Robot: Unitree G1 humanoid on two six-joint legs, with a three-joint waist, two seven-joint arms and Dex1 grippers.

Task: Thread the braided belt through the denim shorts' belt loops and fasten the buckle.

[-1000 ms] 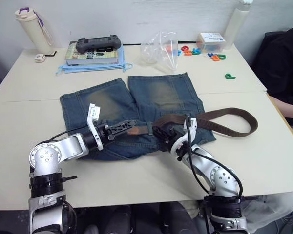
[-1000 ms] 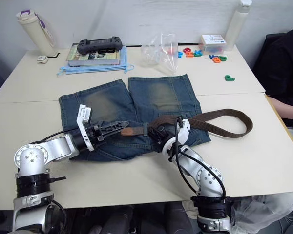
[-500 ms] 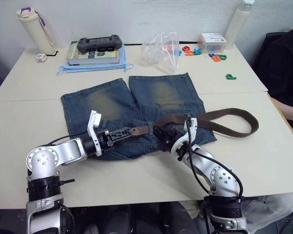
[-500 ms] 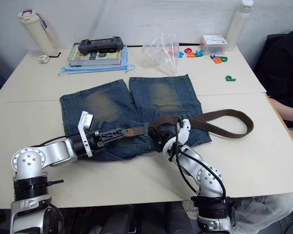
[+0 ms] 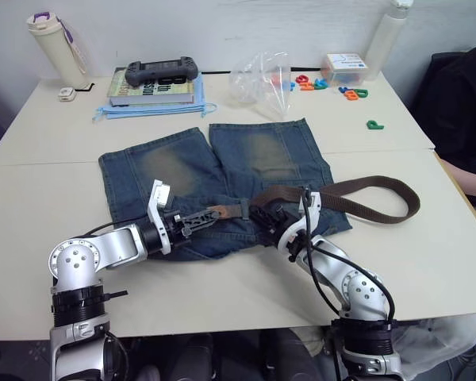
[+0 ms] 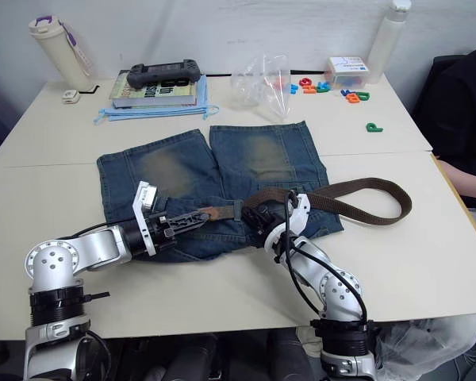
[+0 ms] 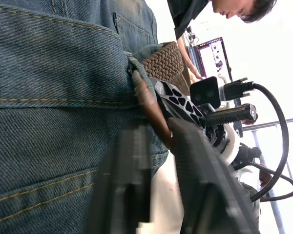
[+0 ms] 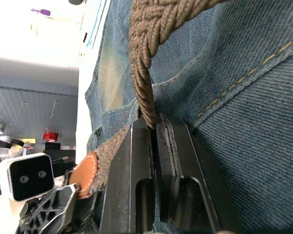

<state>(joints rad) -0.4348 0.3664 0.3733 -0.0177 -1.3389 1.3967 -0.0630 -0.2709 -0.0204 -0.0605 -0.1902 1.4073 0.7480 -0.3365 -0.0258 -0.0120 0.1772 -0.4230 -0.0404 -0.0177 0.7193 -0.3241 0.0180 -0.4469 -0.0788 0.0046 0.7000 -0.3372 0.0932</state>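
The denim shorts point(image 5: 174, 163) lie flat mid-table, waistband toward me. The braided belt point(image 5: 365, 186) curls in a loop on the table to the right and runs left along the waistband through a belt loop point(image 5: 239, 209). Its tan leather end point(image 5: 220, 211) pokes out left of that loop. My left gripper point(image 5: 209, 217) is at that end, and in the left wrist view the leather tip point(image 7: 145, 97) sits between its closing fingers. My right gripper point(image 5: 262, 214) is shut on the braid point(image 8: 146, 48) just right of the loop. I cannot make out the buckle.
At the back left, a book point(image 5: 155, 89) with a game controller point(image 5: 159, 71) on top lies by a cream bottle point(image 5: 55, 48). A clear plastic bag point(image 5: 262, 75), coloured letters point(image 5: 353, 93) and a white bottle point(image 5: 385, 36) stand at the back right. A person point(image 5: 464, 103) sits at the right edge.
My left gripper drew back a little, then came forward again and narrowed its fingers onto the belt's tan end. The right gripper has kept its grip in place.
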